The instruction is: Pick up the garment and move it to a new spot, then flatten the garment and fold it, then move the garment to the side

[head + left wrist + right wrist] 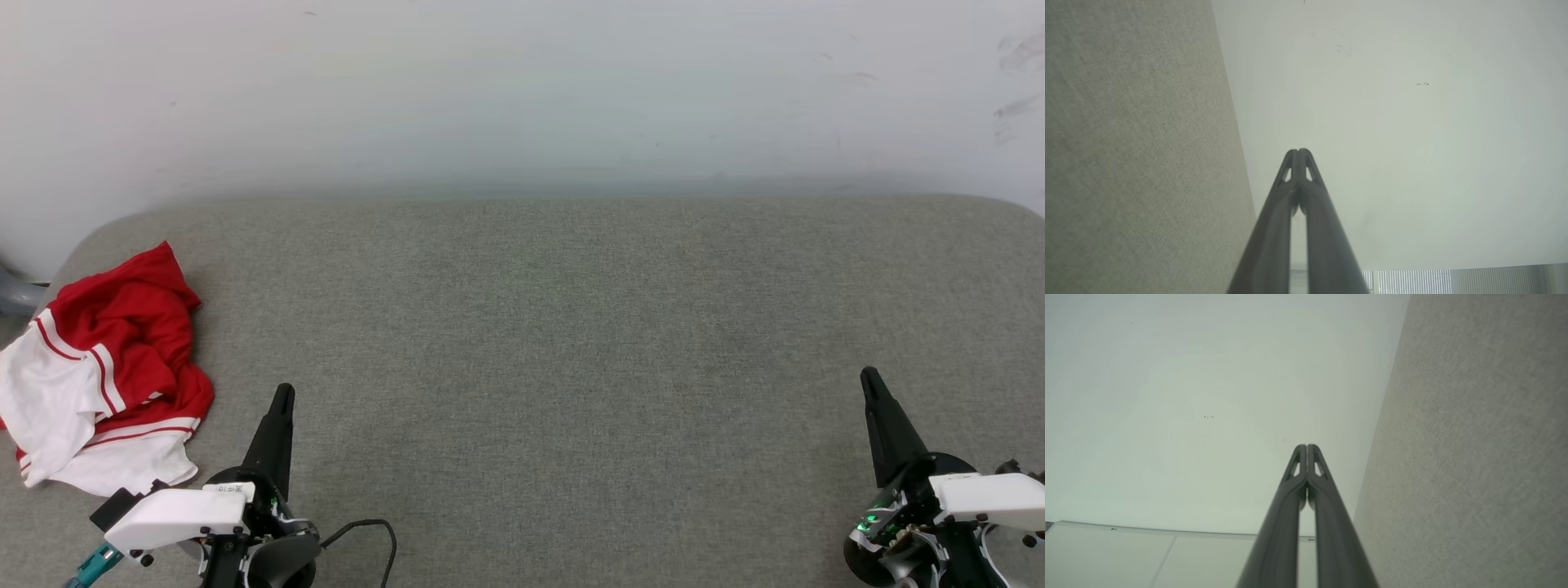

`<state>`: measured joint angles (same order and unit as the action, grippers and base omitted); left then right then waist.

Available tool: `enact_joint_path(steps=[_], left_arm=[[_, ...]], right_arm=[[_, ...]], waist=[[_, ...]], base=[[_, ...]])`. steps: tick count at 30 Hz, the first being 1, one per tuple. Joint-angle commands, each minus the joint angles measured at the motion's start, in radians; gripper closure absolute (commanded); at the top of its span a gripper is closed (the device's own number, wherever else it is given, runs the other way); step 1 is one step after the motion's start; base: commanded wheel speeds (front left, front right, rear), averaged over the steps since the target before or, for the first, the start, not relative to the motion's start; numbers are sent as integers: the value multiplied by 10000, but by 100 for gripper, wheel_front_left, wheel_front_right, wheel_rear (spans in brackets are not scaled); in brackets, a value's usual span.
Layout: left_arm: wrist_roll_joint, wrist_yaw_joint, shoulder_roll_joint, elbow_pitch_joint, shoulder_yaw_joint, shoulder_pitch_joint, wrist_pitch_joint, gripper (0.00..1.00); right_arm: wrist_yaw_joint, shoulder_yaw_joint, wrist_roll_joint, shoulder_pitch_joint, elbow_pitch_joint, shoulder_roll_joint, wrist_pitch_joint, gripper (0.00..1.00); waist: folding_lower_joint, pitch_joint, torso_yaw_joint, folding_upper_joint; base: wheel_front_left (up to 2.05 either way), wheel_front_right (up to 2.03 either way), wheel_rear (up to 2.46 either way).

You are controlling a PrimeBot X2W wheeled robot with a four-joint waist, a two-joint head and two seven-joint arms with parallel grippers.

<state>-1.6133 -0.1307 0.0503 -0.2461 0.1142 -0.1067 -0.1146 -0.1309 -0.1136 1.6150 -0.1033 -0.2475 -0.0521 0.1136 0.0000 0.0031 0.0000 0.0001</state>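
Left jaws and right jaws are each pressed together and empty, parked at the near corners of the grey fabric surface (571, 367), probably idle before the pick. The crumpled garment (122, 343) lies at the left edge, just beside the left jaws, favouring that arm.

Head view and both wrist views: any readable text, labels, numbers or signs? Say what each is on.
No text can be read.
Sticker on the white housing behind the left gripper: dark print, too small to read.
Garment: no lettering on the folds that show.
Wall: dark scuffs, not writing.
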Motion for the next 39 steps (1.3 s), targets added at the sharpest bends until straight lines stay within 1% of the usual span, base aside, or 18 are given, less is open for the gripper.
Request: enact_joint_path(steps=[1, 39], left_arm=[[4, -29, -22, 12, 26, -54, -18, 100], [4, -29, -22, 12, 24, -54, -18, 100]], right_arm=[[3, 4, -47, -133, -8, 29, -4, 100], [3, 3, -44, -133, -8, 30, -6, 100]], waist=[[0, 0, 0, -1], [0, 0, 0, -1]], base=[[0, 0, 0], [0, 0, 0]])
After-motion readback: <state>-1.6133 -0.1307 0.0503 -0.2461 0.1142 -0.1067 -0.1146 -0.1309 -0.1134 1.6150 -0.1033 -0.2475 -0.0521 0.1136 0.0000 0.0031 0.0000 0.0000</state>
